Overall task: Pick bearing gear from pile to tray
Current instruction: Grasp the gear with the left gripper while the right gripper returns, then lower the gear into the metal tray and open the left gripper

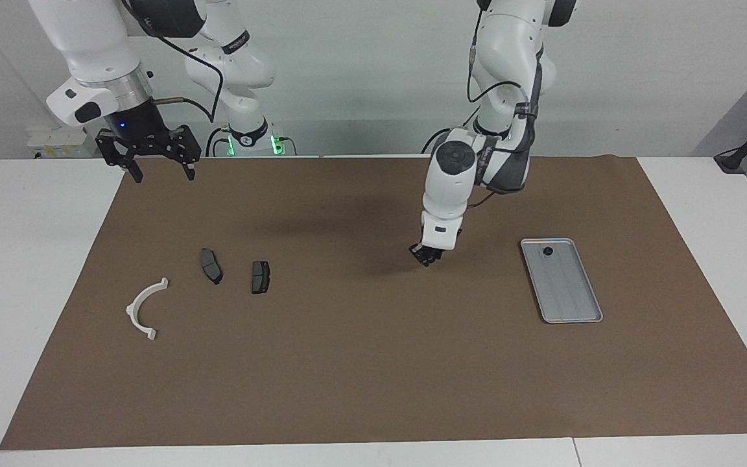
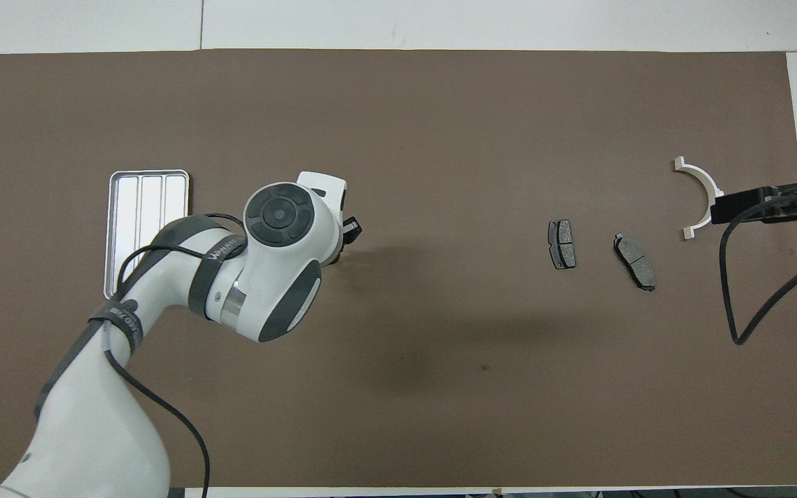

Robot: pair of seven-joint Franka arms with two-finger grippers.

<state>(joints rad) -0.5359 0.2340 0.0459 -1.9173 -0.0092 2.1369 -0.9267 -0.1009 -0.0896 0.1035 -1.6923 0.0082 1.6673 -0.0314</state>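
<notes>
Facing view: left hand [image 1: 426, 255], closed on something too small to identify, hangs above the tabletop [image 1: 360, 363] beside the tray [image 1: 561, 305], presumably for delivery. Right hand [image 1: 148, 155] waits open; one black piece [image 1: 548, 251] already lies in tray.

White arms [image 1: 451, 181] with dark grey joints; black cables; black tools.

Robot lab, two arms [image 1: 477, 162], matted table [image 1: 373, 363]

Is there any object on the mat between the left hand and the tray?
Nothing visible: only bare brown mat lies between the left hand and the tray.
</notes>
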